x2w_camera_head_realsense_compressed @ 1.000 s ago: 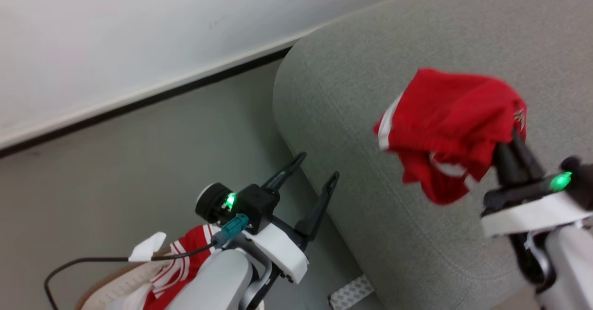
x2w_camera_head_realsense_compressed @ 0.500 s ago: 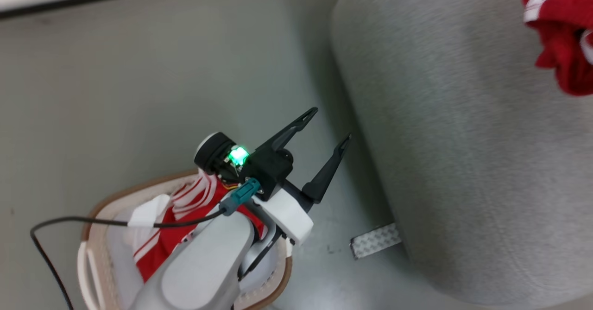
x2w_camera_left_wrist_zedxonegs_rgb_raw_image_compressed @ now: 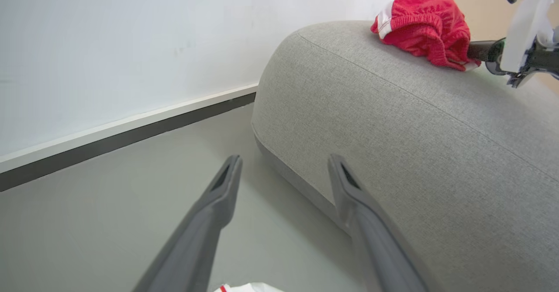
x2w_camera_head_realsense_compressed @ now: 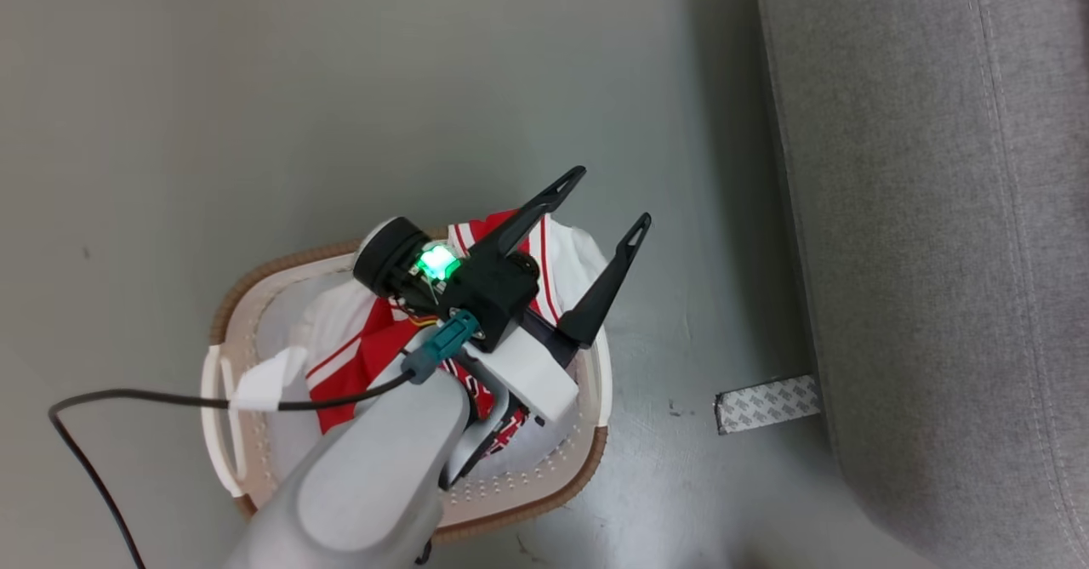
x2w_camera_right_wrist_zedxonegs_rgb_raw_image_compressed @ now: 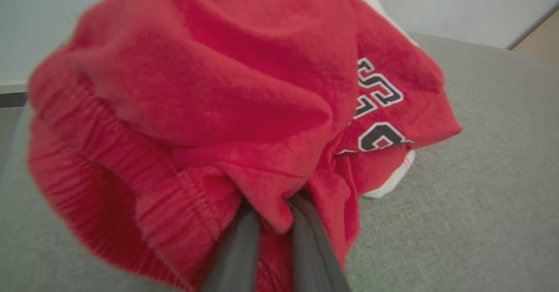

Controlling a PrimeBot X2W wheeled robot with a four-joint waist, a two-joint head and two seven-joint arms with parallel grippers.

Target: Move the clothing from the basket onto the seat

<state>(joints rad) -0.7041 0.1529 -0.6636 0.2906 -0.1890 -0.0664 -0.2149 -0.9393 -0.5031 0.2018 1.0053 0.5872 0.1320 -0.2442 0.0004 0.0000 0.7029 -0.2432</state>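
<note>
Seemingly on top of the seat (x2w_camera_right_wrist_zedxonegs_rgb_raw_image_compressed: 480, 187), clothing (x2w_camera_right_wrist_zedxonegs_rgb_raw_image_compressed: 209, 87) is being clamped by the right gripper (x2w_camera_right_wrist_zedxonegs_rgb_raw_image_compressed: 271, 211) (left gripper (x2w_camera_head_realsense_compressed: 610, 197) splayed).

Left forearm (x2w_camera_head_realsense_compressed: 374, 484): pale, rising from the lower frame edge; green wrist light (x2w_camera_head_realsense_compressed: 436, 260) lit. Left gripper (x2w_camera_head_realsense_compressed: 611, 197): jaws spread wide, nothing between them, fingers angled up and right. Right gripper (x2w_camera_right_wrist_zedxonegs_rgb_raw_image_compressed: 273, 207): fingers nearly together, pinching a fold of the red shorts (x2w_camera_right_wrist_zedxonegs_rgb_raw_image_compressed: 196, 87).
</note>
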